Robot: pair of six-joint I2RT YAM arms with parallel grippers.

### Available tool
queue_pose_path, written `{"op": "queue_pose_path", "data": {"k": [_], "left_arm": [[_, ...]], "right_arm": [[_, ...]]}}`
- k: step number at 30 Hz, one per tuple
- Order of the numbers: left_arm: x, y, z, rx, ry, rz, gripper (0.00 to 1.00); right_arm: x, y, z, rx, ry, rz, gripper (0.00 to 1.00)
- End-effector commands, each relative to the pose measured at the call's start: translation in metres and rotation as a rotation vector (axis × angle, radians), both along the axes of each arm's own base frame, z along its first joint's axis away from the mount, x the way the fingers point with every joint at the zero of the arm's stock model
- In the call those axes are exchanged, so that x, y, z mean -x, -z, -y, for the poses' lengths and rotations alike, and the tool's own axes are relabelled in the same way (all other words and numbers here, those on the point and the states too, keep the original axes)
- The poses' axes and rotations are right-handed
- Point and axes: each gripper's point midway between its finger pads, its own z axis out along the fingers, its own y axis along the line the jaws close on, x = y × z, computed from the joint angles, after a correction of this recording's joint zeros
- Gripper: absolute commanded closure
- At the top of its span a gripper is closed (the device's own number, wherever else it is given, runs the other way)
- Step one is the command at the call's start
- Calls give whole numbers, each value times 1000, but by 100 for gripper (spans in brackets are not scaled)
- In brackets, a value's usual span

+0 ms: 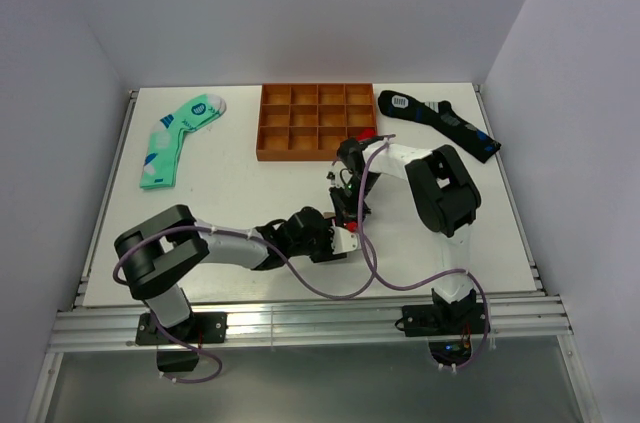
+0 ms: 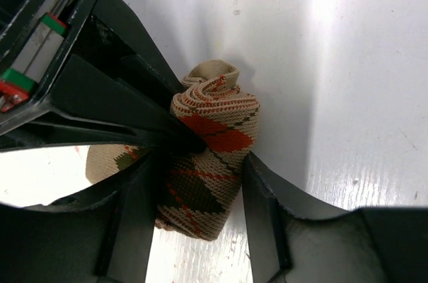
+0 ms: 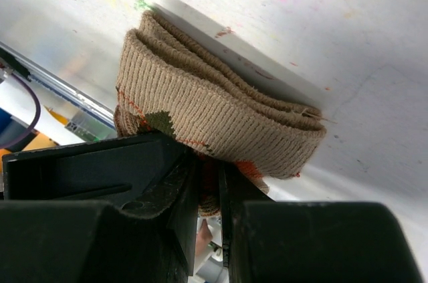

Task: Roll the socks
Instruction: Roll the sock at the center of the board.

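A tray (image 1: 316, 155) sits at the middle of the table's (image 1: 240, 193) back edge. The left sock (image 1: 180, 138) lies near the back left corner, apart from the tray. The right sock (image 1: 440, 123) lies near the back right corner, just beside the tray. The sock (image 2: 210, 149) lies mid-table, in front of the tray, between the left gripper's (image 2: 200, 219) fingers. The right gripper (image 3: 208, 186), behind it, pinches one end.

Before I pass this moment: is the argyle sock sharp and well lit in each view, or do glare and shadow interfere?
Left wrist: argyle sock sharp, white glare on the table. Right wrist: ribbing crisp, right gripper dark, underexposed. Top external: even light, sock mostly hidden.
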Motion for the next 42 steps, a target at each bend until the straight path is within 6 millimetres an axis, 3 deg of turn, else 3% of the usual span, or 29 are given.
{"op": "queue_pose_path", "data": {"k": [1, 8, 14, 15, 18, 24, 32, 42], "left_arm": [[29, 45, -18, -136, 52, -210, 49], [44, 66, -17, -191, 78, -352, 59], [49, 59, -13, -171, 90, -405, 73], [49, 58, -14, -169, 89, -406, 84], [50, 54, -15, -154, 83, -409, 94], [55, 59, -16, -174, 84, -453, 98], [60, 58, -14, -177, 78, -524, 100], [62, 52, -13, -157, 88, -565, 100]], "right_arm": [[-33, 61, 54, 280, -113, 219, 100], [-38, 57, 52, 270, -106, 238, 99], [-40, 55, 47, 243, -87, 244, 95], [-40, 55, 47, 241, -76, 241, 95], [-38, 55, 44, 222, -56, 245, 91], [-40, 51, 43, 195, 1, 279, 80], [-54, 22, 29, 83, 89, 382, 66], [-56, 2, 24, -5, 162, 452, 60]]}}
